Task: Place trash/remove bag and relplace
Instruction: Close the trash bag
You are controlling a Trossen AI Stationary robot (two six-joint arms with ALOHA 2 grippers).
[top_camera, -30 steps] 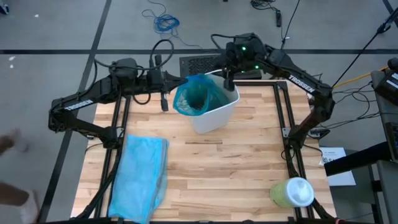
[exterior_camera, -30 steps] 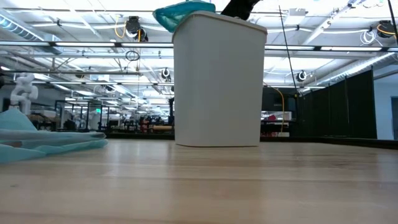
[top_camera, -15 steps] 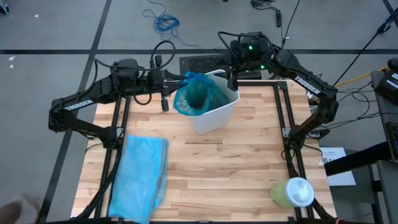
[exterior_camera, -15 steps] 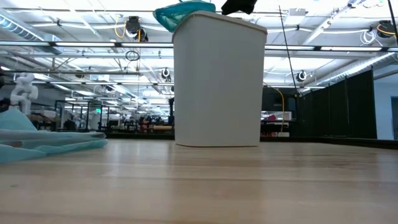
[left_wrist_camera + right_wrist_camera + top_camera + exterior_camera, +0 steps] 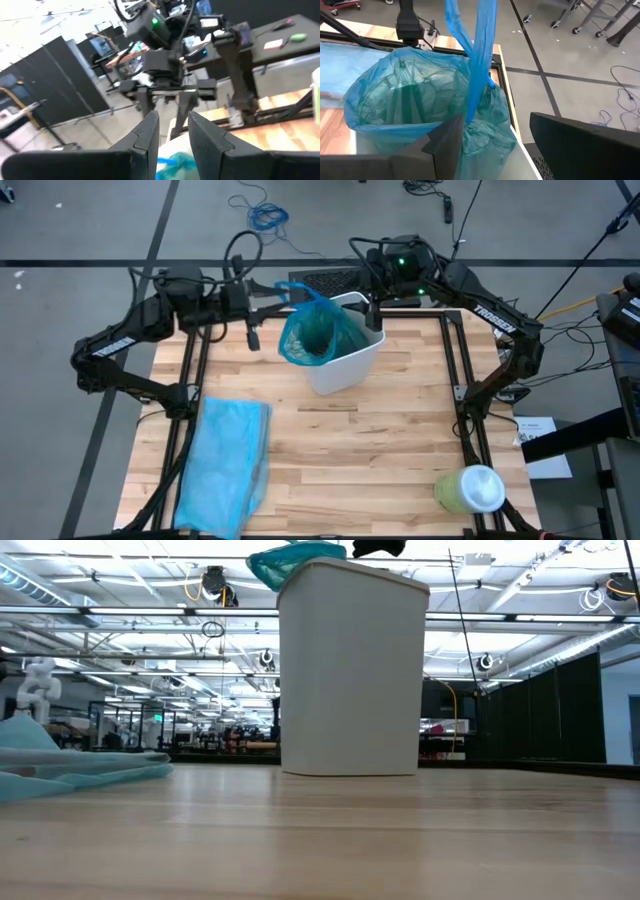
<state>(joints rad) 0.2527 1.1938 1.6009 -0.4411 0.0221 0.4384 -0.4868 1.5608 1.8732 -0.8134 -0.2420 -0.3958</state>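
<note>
- Bag (image 5: 318, 332): teal-green liner seated in the white bin (image 5: 345, 365) at the table's (image 5: 390, 450) far edge, mouth draped over the rim; one blue loop handle (image 5: 479, 50) stands up.
- Right gripper (image 5: 372, 308): above the bin's far rim, fingers apart, handle to their left, not pinched.
- Left gripper (image 5: 283, 298): beside the bag's far left side, fingers slightly apart, holding nothing.
- Replacement bag (image 5: 225, 465): flat, near left.
- Green container (image 5: 468, 489): near right corner.

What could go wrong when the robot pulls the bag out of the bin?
The bin stands near the table's far edge, so a tug on the bag might tip or drag it. The left pincer and right pincer are both open, so the thin blue handle could slip past them.
</note>
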